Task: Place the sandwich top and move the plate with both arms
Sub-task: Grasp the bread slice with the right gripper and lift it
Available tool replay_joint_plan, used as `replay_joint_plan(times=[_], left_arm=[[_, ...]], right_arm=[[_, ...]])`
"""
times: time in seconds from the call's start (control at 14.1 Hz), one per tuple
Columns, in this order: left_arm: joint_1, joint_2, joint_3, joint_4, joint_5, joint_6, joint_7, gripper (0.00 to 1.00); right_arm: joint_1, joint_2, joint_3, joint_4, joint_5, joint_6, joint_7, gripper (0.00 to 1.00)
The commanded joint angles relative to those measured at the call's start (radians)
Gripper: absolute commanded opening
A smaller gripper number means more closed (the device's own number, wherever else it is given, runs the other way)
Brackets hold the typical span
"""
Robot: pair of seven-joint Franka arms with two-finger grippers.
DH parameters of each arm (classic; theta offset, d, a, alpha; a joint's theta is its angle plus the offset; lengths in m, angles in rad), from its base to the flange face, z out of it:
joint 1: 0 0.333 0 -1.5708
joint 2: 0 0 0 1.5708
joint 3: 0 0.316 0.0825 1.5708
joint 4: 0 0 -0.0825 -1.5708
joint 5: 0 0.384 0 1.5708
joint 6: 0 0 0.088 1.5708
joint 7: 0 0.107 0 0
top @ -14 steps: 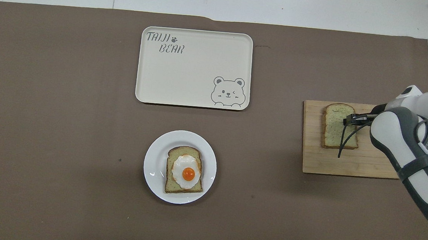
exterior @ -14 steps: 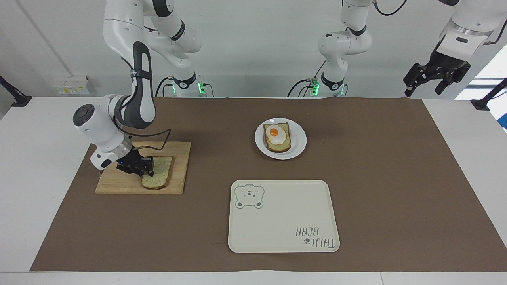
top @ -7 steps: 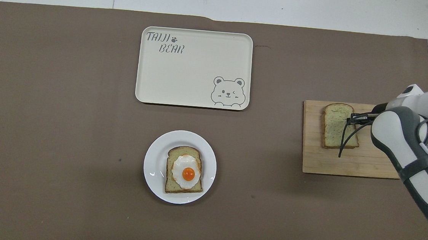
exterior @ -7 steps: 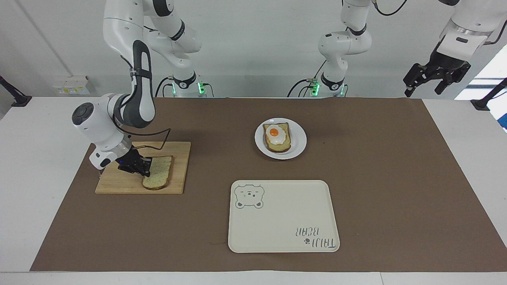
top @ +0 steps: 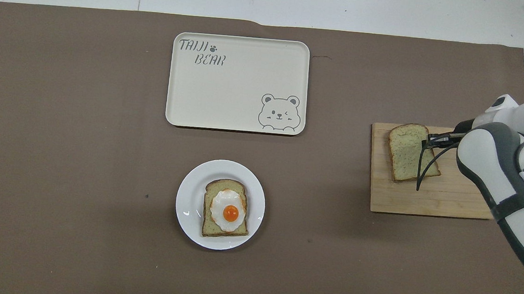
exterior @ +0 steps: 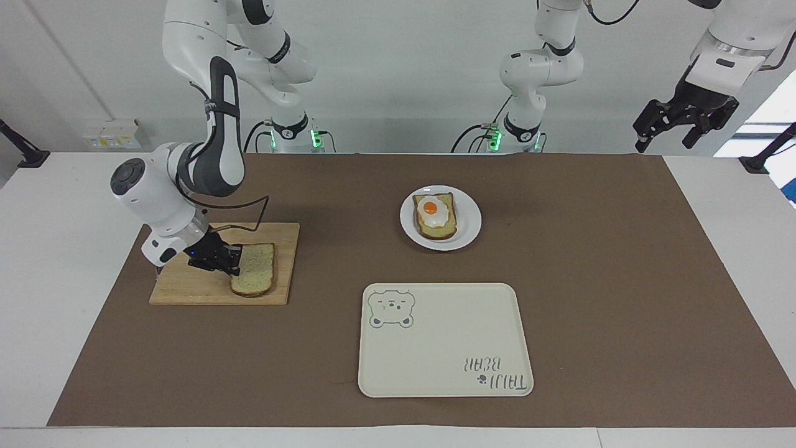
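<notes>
Brown matting [exterior: 591, 280] is covering the table, carrying a wooden board [exterior: 186, 289] at the right arm's end. Since a second ago the right gripper [exterior: 231, 260] has been clenching on the bread [exterior: 255, 277] and is now lifting its gripped edge, swinging it slightly. The slice's long axis is running roughly away from the robots, rounded end farther, over the board's far left part. The plate [exterior: 467, 219], with egg toast [exterior: 435, 218], is sitting mid-mat, unmoved. The left gripper [exterior: 675, 127] is waiting raised, released, off the mat's corner.
</notes>
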Motion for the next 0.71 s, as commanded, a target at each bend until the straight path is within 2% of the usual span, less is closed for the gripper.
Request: replay_joint_plan(times=[0.0,0.28,0.64], left_arm=[[0.005,-0.012,-0.003,-0.008,0.014,-0.014,0.000,1.00],[0.005,-0.012,-0.005,-0.008,0.014,-0.014,0.000,1.00],[0.005,-0.012,-0.003,-0.008,0.014,-0.014,0.000,1.00]], right_arm=[[-0.006,-0.037,0.019,0.011,0.028,-0.043,-0.018,0.00],[-0.004,-0.070,0.053,0.031,0.093,-0.090,0.008,0.00],[-0.004,-0.090,0.166,0.046,0.096,-0.111,0.227,0.00]])
